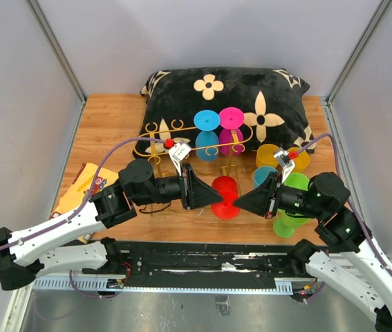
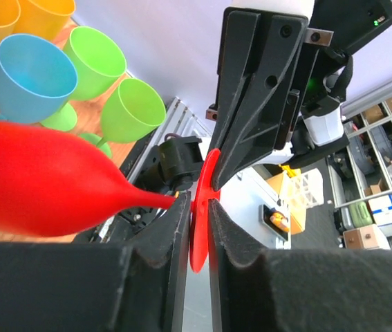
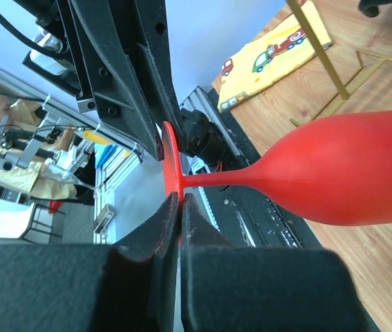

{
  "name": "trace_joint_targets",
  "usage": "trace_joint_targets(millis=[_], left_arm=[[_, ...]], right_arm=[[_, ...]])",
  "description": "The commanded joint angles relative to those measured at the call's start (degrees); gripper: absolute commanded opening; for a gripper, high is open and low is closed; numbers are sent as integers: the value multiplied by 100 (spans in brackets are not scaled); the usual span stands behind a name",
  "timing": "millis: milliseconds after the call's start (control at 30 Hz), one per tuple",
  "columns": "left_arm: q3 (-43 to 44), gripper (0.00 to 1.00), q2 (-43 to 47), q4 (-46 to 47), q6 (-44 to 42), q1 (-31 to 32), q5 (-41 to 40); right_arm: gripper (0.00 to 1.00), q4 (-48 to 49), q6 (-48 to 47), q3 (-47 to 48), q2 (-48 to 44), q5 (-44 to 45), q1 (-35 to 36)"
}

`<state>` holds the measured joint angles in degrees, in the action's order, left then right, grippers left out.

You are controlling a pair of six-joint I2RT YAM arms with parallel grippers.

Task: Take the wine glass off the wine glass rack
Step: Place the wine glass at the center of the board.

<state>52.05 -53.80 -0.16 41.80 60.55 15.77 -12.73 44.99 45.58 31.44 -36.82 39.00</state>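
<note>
Right fingers (image 3: pixel 206 232) first: they're pressed tight together, and the red rim of the wine glass (image 1: pixel 225 187) foot is pinched right between them, so the right gripper (image 1: pixel 243 202) has a firm hold. Left fingers (image 2: pixel 161 235) stand a thin crack apart on either side of that same foot disc. From these views I cannot tell whether the left gripper (image 1: pixel 216 197) is pressing on it or only flanking it. Tip to tip the two pairs meet, left fingers on one edge of the disc, right fingers on the opposite edge.

Foot up, the glass is upside down, its bowl hanging down from both sets of fingers, up off the wooden table (image 1: pixel 106 117). Just beyond the fingertips stands the gold wire rack (image 1: pixel 164 126). The red glass is on its near side, clear of the rails. Farther out from the fingers, a blue glass (image 1: pixel 207 128) and a pink glass (image 1: pixel 231 124) hang on those rails. Green glasses (image 2: pixel 133 107) and yellow glasses (image 1: pixel 268 155) stand near the right fingers, and a yellow book (image 1: pixel 78 183) lies well out behind the left ones.
</note>
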Motion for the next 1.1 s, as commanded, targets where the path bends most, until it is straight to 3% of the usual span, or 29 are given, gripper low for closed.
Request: trace_joint_targets(millis=[0,133,333,467,600,667,867,933,1067], left_arm=[[-11,23,-108,65,-95,79,166],[-46,29,-245,133,-16,181,366],[-90,29,-446,705,141,344,283],[-34,21,-612,899,163,429,188],[-11,6,-670,914,89,479,184],[33,1,-675,820,-38,502,200],[47,1,-589,462,-865,640,278],[-17,1,-586,295,-1282,719,375],[-141,0,-504,-175,-2780,1439,-181]], right_arm=[[1,-159,-316,170,-322,562,136],[1,-241,-449,160,-542,788,141],[1,-228,-491,136,-692,852,135],[1,-220,-500,163,-710,799,142],[1,-227,-520,171,-758,803,140],[6,-296,-581,194,-813,909,142],[41,-1377,-1308,735,-930,1924,136],[45,-1855,-1571,981,-900,2420,140],[53,-2822,-1763,1403,-712,3718,141]])
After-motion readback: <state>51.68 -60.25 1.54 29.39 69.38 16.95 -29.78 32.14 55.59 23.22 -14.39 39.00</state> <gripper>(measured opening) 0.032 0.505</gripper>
